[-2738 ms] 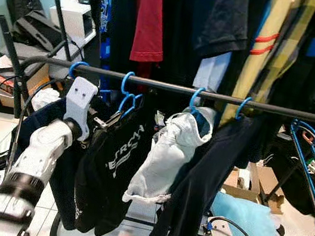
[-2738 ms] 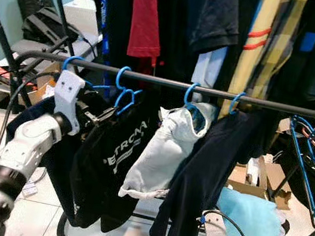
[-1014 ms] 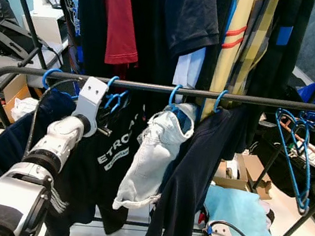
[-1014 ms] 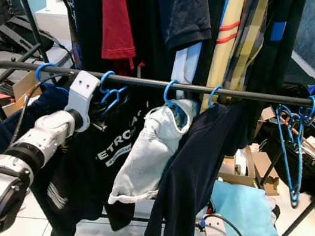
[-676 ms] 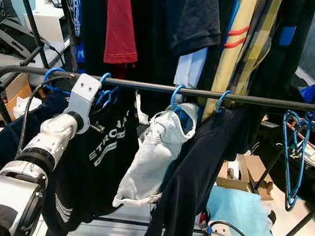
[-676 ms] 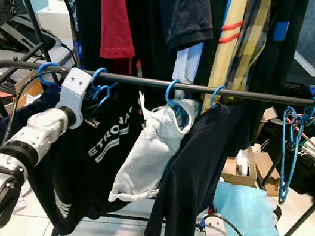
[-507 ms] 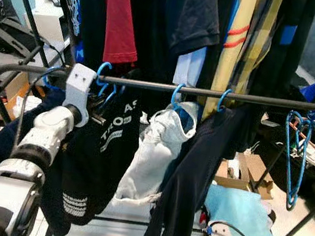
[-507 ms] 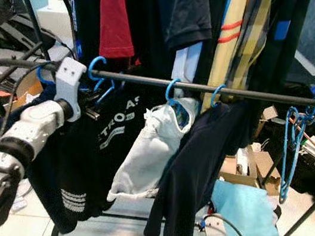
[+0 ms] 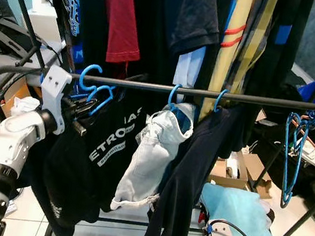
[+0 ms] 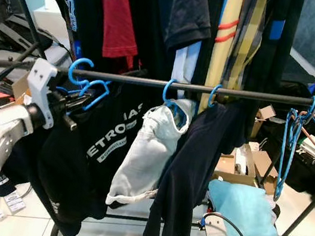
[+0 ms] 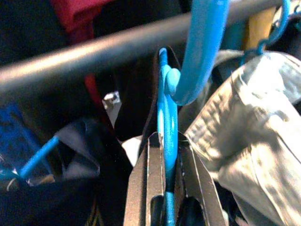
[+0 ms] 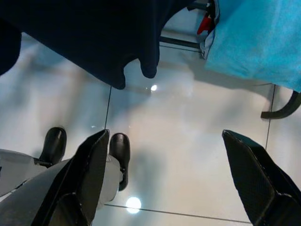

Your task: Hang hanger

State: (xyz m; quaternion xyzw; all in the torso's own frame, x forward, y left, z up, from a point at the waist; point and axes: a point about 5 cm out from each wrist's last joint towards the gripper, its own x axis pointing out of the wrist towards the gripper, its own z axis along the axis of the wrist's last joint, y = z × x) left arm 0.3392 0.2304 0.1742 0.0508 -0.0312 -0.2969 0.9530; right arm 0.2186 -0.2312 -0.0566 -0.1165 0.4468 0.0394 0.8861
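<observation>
blue plastic hanger [image 9: 92,90] in left claw [image 9: 79,118], hook beside round metal rail [image 9: 210,94]

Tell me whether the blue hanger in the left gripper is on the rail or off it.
Off. The blue hanger hook curls in front of the rail, not over it; the left gripper clamps it.

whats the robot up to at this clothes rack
The robot's left gripper is clamped on a blue hanger that carries a black shirt, holding it up at the rack's rail. Its hook sits at the rail, seemingly not over it yet. The right gripper hangs open above the floor.
</observation>
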